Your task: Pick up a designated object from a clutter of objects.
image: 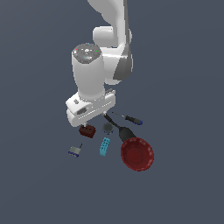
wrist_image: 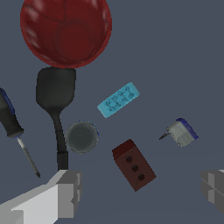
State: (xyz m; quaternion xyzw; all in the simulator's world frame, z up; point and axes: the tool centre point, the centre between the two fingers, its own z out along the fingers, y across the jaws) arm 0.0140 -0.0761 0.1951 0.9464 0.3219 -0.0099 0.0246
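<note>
Wrist view: end effector (wrist_image: pixel 140 190) wide open, empty, astride dark red block (wrist_image: pixel 134 165).

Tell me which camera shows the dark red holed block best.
The wrist view: the dark red block lies unobstructed between the open gripper fingers, three round holes visible. In the exterior view the block is small and dim, just below the gripper, holes indistinct.

Red bowl (wrist_image: pixel 65 30) & screwdriver (wrist_image: pixel 11 118) cut off at wrist-view edges; dark red block (image: pixel 89 131) unobstructed between gripper (image: pixel 92 117) fingers.
</note>
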